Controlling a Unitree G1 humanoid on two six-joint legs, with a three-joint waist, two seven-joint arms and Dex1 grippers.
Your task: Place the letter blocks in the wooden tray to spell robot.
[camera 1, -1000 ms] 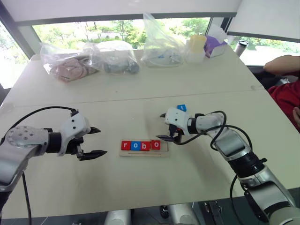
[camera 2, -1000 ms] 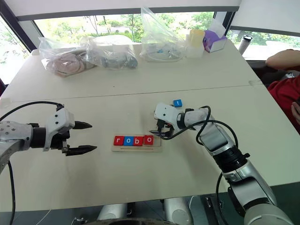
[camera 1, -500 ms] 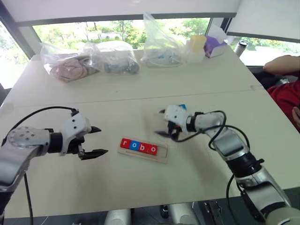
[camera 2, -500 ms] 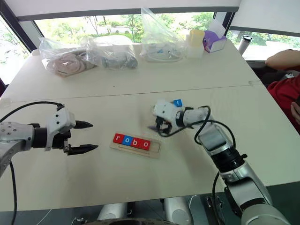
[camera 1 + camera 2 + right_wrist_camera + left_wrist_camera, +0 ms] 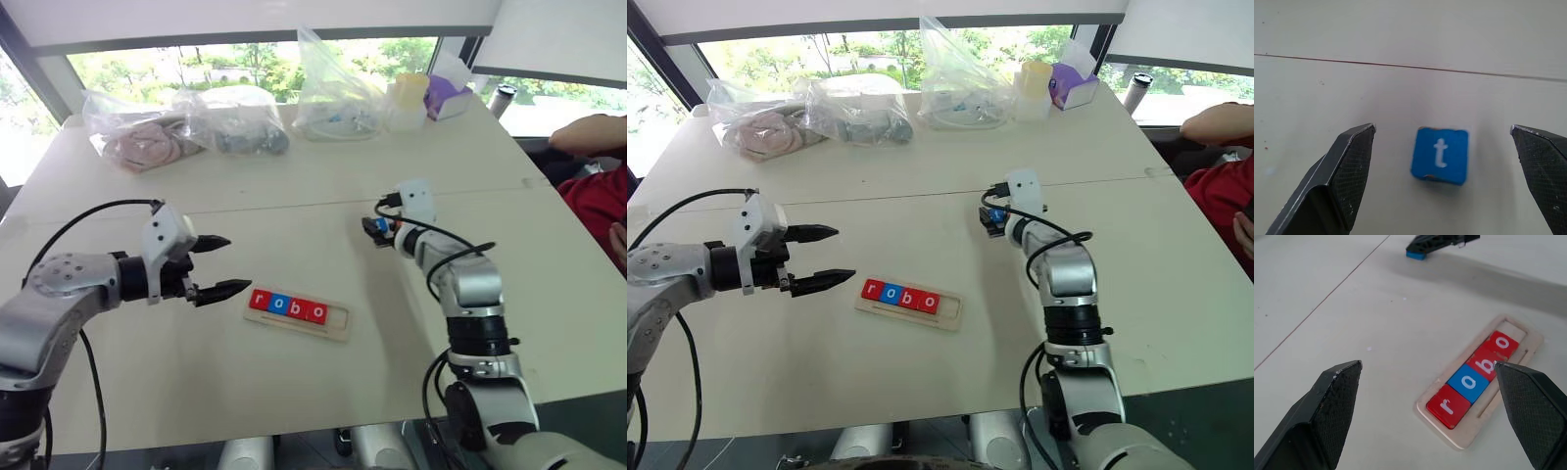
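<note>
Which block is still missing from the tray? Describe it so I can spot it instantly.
Start at the tray in the middle of the table, holding r, o, b, o. Look beyond it, toward the bags, to the right claw, open. The t block lies flat between its fingers: blue, alone on bare table, the only block outside the tray.

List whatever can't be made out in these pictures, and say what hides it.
- Blue t block: in the head views the right gripper covers part of it.
- Contents of the plastic bags at the table's far edge: crumpled plastic and glare hide them.
- Person at the right: cut off by the picture's edge.
- Wooden tray: in the left wrist view, the left gripper's finger covers part of its edge.
</note>
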